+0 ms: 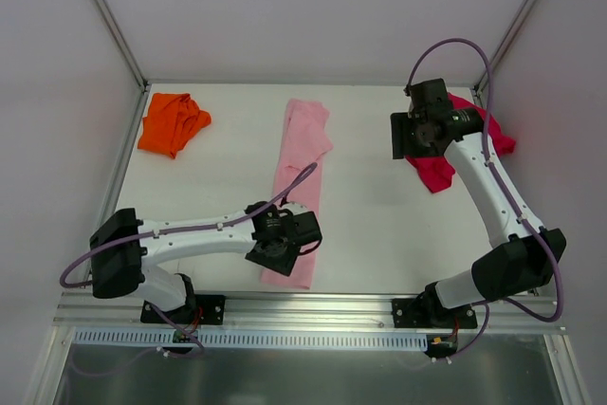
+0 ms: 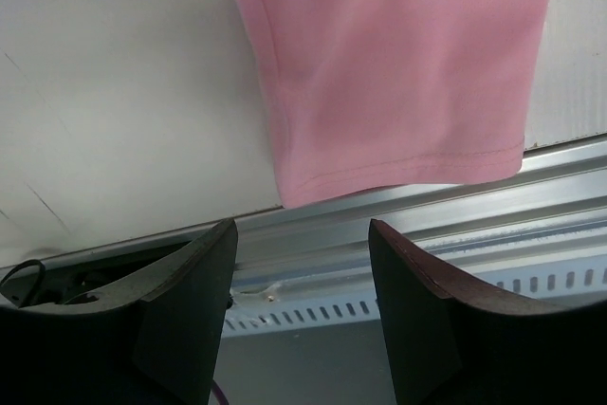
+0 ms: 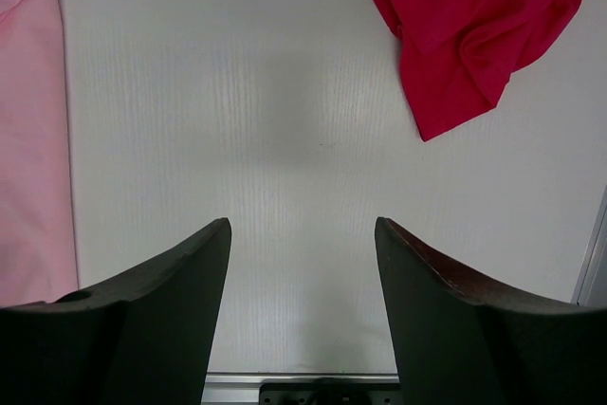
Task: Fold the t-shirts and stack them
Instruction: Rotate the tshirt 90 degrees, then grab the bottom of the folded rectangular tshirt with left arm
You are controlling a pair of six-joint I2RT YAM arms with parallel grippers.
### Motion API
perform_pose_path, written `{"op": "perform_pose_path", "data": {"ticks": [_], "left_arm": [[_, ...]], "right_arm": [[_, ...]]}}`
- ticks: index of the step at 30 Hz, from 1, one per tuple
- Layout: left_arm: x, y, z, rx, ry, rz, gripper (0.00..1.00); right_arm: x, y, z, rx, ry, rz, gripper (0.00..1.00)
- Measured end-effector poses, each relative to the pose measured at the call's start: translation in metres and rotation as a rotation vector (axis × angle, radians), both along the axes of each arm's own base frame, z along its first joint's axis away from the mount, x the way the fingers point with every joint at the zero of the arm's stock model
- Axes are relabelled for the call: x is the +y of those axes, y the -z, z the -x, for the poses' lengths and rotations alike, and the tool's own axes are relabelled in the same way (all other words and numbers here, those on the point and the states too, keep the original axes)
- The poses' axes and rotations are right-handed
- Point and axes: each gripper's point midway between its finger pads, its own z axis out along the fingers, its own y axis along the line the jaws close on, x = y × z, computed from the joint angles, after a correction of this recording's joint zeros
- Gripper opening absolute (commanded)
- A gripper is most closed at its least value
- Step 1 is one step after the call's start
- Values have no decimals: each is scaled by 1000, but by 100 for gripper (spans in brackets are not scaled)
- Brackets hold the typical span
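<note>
A light pink t-shirt lies as a long narrow strip down the middle of the table, its hem at the near edge. My left gripper hovers over that near end, open, with nothing between its fingers. The bright orange t-shirt is crumpled at the far left. At the far right lies the crimson red t-shirt, crumpled and partly hidden by my right arm. My right gripper hangs just left of the red t-shirt, open over bare table. The pink t-shirt shows at the left edge of the right wrist view.
The white table is walled at the back and both sides. A slotted aluminium rail runs along the near edge, just beyond the pink hem. Both arm bases stand on that rail.
</note>
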Motion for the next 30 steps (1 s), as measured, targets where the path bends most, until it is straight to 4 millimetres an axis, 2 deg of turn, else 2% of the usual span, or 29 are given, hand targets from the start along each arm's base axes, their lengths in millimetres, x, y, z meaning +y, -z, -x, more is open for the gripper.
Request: {"op": "perform_pose_path", "data": {"ticks": [6, 13, 16, 21, 28, 30], "left_arm": [[-16, 14, 7, 12, 92, -78, 58], [-37, 19, 10, 21, 161, -13, 58], [-45, 28, 11, 38, 184, 5, 57], [-51, 48, 14, 67, 215, 0, 56], [-57, 66, 18, 103, 246, 8, 56], [-58, 69, 20, 114, 256, 4, 53]], "right_arm": [[0, -2, -1, -5, 0, -1, 66], [0, -2, -1, -5, -1, -1, 67], [0, -2, -1, -5, -1, -1, 66], [0, -2, -1, -5, -1, -1, 66], [-1, -3, 2, -1, -4, 2, 67], [-1, -3, 2, -2, -5, 2, 67]]}}
